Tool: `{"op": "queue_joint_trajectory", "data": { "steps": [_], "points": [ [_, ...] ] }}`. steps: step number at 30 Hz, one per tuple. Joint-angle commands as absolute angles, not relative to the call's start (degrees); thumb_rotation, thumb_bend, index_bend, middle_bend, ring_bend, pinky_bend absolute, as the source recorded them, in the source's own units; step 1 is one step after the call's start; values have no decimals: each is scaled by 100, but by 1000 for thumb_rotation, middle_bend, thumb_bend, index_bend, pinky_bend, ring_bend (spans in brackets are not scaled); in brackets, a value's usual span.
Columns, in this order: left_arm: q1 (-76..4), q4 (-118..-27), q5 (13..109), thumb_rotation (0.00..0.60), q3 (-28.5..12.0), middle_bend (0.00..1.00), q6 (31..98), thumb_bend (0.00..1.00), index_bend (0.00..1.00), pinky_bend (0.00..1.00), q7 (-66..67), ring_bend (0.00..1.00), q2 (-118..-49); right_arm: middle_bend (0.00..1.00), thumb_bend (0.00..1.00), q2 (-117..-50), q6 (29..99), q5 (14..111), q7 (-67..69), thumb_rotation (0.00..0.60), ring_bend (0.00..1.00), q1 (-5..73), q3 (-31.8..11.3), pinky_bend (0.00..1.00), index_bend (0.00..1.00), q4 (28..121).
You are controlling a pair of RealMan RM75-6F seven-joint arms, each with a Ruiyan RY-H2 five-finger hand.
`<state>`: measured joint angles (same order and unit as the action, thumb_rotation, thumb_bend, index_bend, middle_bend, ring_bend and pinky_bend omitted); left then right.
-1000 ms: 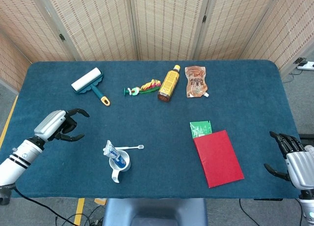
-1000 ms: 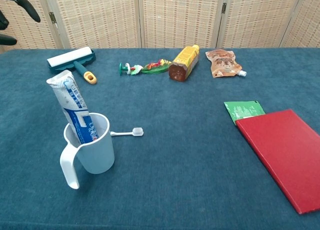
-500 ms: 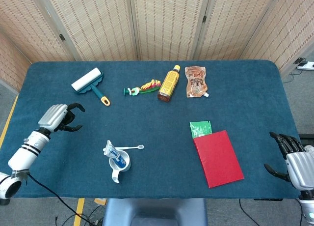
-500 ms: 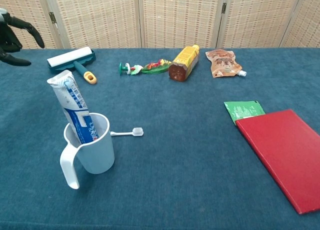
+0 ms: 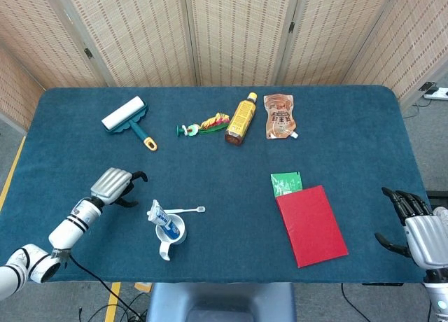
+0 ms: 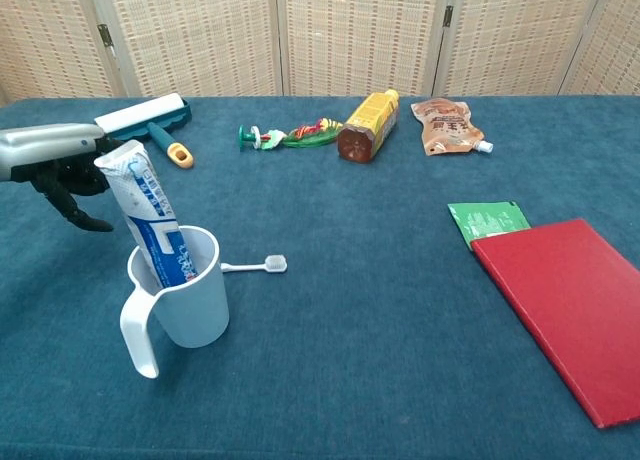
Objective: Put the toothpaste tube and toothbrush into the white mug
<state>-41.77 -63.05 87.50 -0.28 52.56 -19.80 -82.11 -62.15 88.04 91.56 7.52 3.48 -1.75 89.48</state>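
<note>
Toothpaste tube: upright in the white mug, lower end hidden by the wall.
Toothbrush: thin, white, flat on the cloth just right of the mug — not inside.
Left hand: empty, dark fingers spread; partly behind the tube in the chest view. It has moved in beside the mug from the far left.
Right hand: cut off at the table's edge, fingers apart, holding nothing — unchanged.
Table: napped blue cloth.

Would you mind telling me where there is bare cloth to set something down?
Bare cloth lies between the white mug and red book, and across the far right beyond the brown pouch. The far edge is crowded from lint roller to pouch.
</note>
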Motion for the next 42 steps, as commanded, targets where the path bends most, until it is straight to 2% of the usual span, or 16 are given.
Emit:
{"op": "queue_joint_trajectory", "data": {
  "steps": [1,5,20,31,42],
  "points": [
    [-4197,-6171,8916,600,73,973,5333,202,341,1000,-1837,858,-8346,211,91,-6216,8794,9146,744,600,167,351,-178,176,93,8951],
    [-4221,-6038,9009,600,151,974,5313,138,287,1000,-1646,858,-8492,211,90,-6222,8770,9135,727,600,168,357,-176,177,93,8954],
    [-4251,-5929,9130,600,233,973,5379,136,252,1000,-1678,858,-8783,211,91,-6217,8732,9104,684,600,168,374,-188,176,93,8981],
    [-4347,-5726,9042,600,234,973,5126,136,252,1000,-1588,858,-9014,211,90,-6214,8737,9081,691,600,168,357,-185,176,93,8972],
    [-4418,-5431,8676,600,-112,974,5073,135,263,1000,-1417,860,-9340,211,91,-6221,8716,9068,721,600,168,368,-192,176,93,8935]
  ]
}}
